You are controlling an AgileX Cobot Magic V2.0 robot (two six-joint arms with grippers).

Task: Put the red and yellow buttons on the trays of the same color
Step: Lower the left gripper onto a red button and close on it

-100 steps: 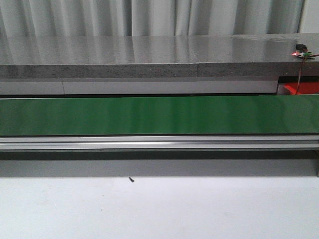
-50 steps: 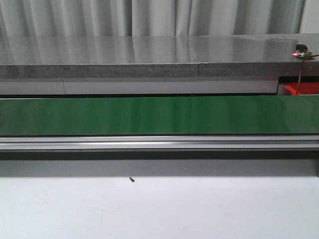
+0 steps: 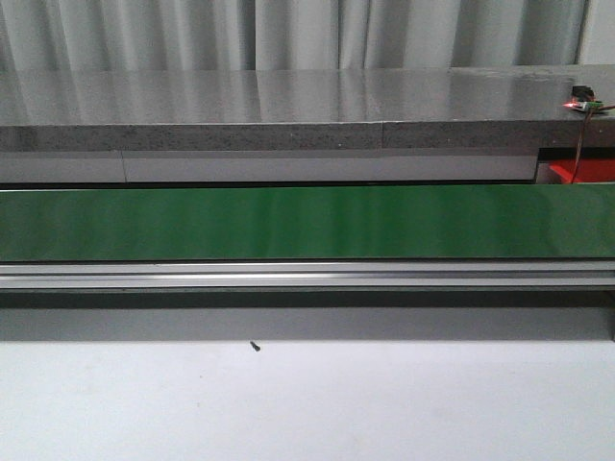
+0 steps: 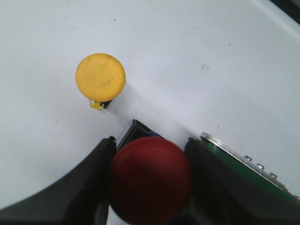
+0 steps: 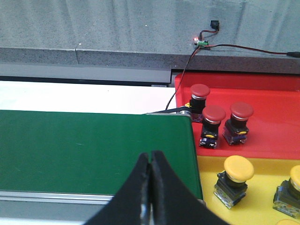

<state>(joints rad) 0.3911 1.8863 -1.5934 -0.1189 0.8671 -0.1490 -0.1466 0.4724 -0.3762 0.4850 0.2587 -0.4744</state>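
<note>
In the left wrist view my left gripper [image 4: 149,154] is shut on a red button [image 4: 150,180], held above the white table. A yellow button [image 4: 101,78] stands on the table beyond it. In the right wrist view my right gripper [image 5: 151,159] is shut and empty over the green belt [image 5: 93,150]. Beside the belt's end lies the red tray [image 5: 272,112] with three red buttons [image 5: 213,116], and the yellow tray [image 5: 253,206] with yellow buttons [image 5: 238,169]. Neither gripper shows in the front view.
The front view shows the green conveyor belt [image 3: 307,223] across the middle, its metal rail [image 3: 307,274] below, a grey stone counter [image 3: 288,106] behind and a corner of the red tray [image 3: 581,172] at right. A small circuit board with a red light [image 5: 201,43] sits on the counter.
</note>
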